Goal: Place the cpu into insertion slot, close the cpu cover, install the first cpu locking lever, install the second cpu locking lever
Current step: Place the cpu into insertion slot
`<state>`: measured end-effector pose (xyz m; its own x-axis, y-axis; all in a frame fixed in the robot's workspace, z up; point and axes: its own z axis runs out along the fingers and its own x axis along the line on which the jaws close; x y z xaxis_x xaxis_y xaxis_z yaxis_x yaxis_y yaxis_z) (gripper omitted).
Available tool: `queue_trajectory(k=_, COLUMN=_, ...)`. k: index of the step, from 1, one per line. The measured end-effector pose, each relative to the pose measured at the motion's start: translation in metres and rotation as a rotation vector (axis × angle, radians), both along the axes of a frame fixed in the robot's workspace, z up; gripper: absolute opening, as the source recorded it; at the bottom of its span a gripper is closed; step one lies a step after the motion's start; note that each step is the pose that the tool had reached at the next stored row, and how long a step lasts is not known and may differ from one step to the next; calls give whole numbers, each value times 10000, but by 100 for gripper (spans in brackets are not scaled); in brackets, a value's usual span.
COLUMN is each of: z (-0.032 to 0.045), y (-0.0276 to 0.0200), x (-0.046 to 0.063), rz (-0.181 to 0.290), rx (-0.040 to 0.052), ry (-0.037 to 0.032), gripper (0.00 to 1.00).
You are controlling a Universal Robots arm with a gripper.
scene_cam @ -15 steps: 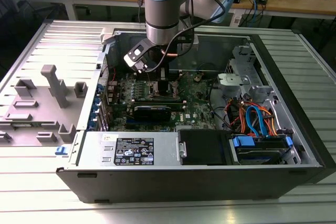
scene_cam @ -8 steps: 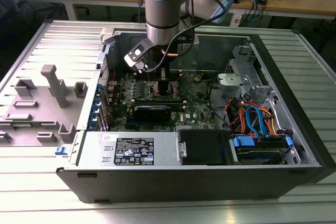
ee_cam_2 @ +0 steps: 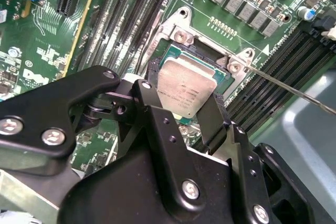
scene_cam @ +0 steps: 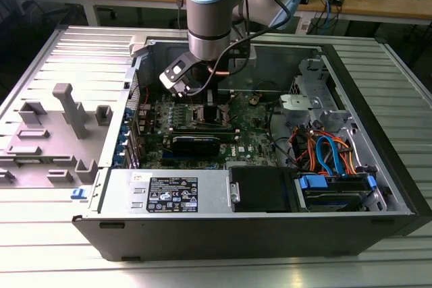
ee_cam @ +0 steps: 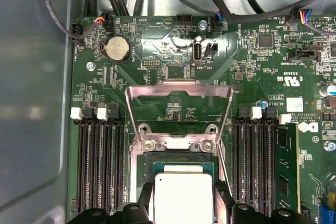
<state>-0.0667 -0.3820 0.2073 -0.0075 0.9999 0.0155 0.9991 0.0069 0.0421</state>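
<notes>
At the exterior view's left, grey plastic fixtures stand on the ribbed metal surface. To their right lies the open black computer case, where the blue-grey robot arm reaches down to the green circuit board. In the second wrist view the hand has its black fingers closed on opposite edges of the small square silver-topped cpu, held at the silver-rimmed insertion slot. On the slot's far side in the first wrist view, the thin silver cpu cover stands raised open.
</notes>
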Motion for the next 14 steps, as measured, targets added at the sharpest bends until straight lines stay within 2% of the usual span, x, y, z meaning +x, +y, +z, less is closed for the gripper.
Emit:
queue_trajectory(k=7, z=-27, y=17, x=17, rz=132, rx=-2, ry=0, gripper=55)
queue_trajectory(k=14, z=-57, y=34, x=17, rz=-13, rx=-2, ry=0, gripper=55)
